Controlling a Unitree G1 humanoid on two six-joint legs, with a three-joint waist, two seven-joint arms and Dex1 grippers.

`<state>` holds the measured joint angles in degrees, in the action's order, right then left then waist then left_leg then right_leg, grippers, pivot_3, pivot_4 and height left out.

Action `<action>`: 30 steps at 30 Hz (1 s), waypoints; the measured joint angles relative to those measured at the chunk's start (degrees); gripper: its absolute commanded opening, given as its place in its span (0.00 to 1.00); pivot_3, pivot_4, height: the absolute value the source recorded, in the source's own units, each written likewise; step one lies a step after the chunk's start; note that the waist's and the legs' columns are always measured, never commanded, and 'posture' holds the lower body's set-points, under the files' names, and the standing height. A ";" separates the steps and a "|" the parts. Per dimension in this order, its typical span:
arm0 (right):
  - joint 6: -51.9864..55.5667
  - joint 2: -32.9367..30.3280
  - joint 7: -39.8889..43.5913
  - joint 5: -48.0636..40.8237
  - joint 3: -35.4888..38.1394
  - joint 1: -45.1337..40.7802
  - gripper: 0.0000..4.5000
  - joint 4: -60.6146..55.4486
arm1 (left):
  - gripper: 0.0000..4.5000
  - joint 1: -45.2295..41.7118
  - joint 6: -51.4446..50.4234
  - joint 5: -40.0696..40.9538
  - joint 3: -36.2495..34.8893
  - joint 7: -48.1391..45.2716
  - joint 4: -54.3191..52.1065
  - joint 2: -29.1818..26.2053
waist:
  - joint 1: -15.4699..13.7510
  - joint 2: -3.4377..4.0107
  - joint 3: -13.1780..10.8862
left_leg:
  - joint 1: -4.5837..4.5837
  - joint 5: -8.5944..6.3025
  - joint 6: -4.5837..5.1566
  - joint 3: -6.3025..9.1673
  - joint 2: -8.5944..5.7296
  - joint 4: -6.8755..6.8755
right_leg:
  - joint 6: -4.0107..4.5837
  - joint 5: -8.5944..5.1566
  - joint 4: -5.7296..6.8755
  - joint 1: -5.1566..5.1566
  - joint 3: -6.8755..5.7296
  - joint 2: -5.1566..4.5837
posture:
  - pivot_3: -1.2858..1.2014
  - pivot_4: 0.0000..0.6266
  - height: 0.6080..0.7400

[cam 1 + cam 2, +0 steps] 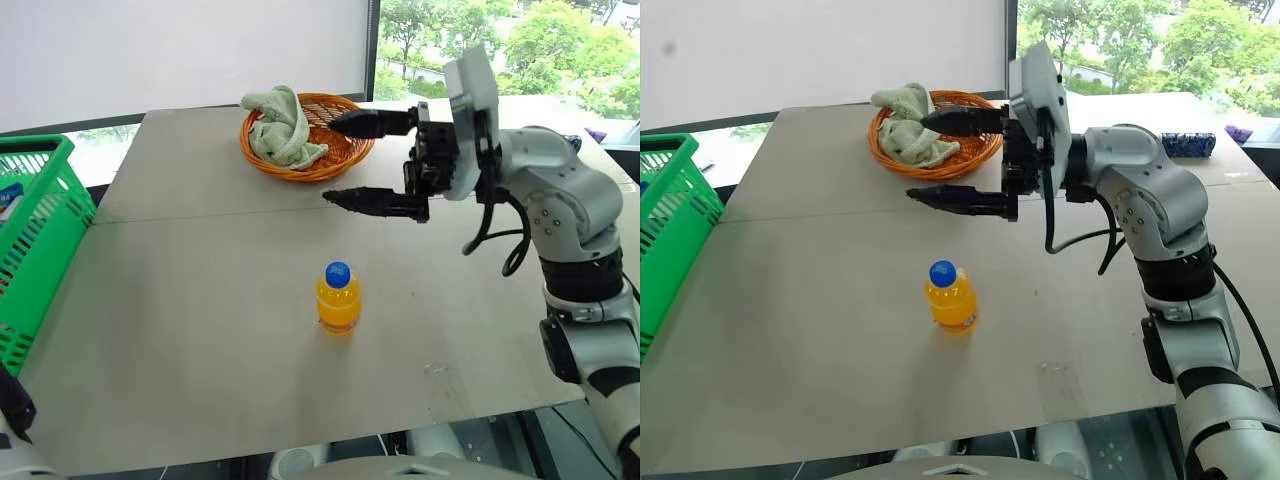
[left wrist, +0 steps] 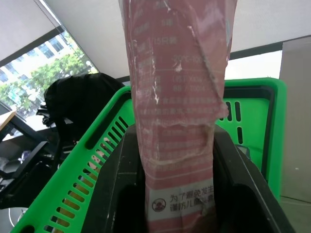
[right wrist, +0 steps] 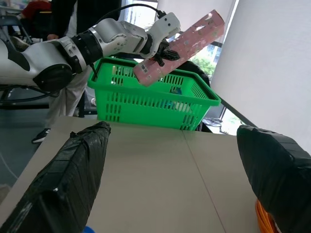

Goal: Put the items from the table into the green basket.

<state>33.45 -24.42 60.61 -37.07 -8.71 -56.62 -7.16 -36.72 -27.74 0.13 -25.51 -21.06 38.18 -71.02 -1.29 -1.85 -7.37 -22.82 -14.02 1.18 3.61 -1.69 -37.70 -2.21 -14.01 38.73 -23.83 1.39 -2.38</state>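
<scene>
Pink packet (image 3: 181,44) in left pincer (image 3: 161,54) above green basket (image 3: 146,102).

The drink bottle (image 1: 338,297) stands near the middle of the bench (image 1: 200,330). Behind it, at the back, sits the wicker basket (image 1: 345,152) with a cloth (image 1: 283,127) in it. The shopping basket (image 1: 35,250) is at the bench's left edge, and the packet (image 3: 179,47) hangs just above it
</scene>
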 measured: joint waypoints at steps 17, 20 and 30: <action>1.30 6.80 -0.99 -1.64 1.64 -5.17 1.00 2.63 | 0.88 20.34 8.96 5.91 -8.90 -3.50 14.63 -2.65 | 1.36 -1.07 2.53 | -0.02 0.29 -0.51 -0.03 0.07 0.48 | 0.24 0.15 0.13 -0.37 -0.10 -0.04 | 0.57 0.00 1.00; 1.49 6.97 -2.30 -2.05 2.93 -5.18 1.00 2.64 | 0.99 21.23 6.46 9.13 -12.76 -4.01 4.48 -0.53 | 0.30 -1.19 2.79 | -0.02 0.34 -0.62 0.03 0.07 0.49 | 0.30 0.20 0.11 -0.32 -0.15 -0.09 | 0.58 0.00 1.00; 5.03 1.49 -6.14 -2.91 5.13 0.96 1.00 -3.32 | 0.99 30.27 -29.27 52.20 -16.62 -8.99 -58.34 23.93 | 1.08 -0.65 3.81 | 0.16 0.37 -0.58 -0.07 0.04 0.44 | 0.31 0.22 0.06 -0.02 0.13 -0.15 | 0.52 0.00 1.00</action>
<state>38.48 -22.93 54.47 -39.98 -3.58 -55.66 -10.48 -6.45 -57.01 52.34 -42.13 -30.04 -20.16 -47.09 -0.20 -2.50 -3.55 -22.67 -13.65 0.60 3.54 -1.65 -37.26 -1.90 -13.79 38.79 -23.85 1.52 -2.53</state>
